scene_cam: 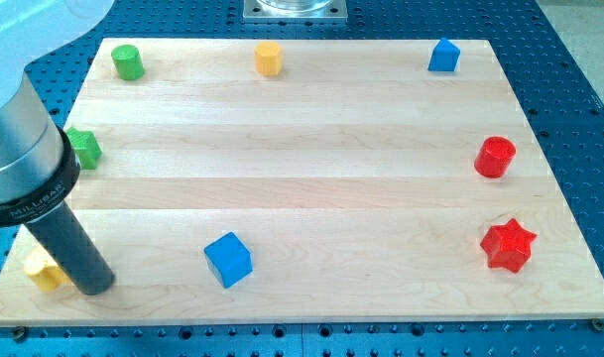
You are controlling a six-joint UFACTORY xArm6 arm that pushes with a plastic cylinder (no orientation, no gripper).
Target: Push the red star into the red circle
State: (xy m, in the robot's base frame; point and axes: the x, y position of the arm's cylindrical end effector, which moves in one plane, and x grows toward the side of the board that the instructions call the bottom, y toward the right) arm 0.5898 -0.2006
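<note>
Glossy red star point(507, 245) below red circle point(495, 157) on pale wood board point(311, 198); gripperless rod tip point(93, 286) far left beside yellow block point(44, 269), collar lettering faint.

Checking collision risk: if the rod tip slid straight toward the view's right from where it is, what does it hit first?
Likely the blue cube. My tip sits at the view's bottom left beside the yellow block; the cube lies roughly in that line, though depth is unclear. The red star is far beyond.

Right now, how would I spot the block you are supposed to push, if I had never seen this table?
Look at the wooden board and go to the corner at the view's bottom right. The red star sits there, just below the red circle and apart from it. Both are red, but only the star has points.
</note>
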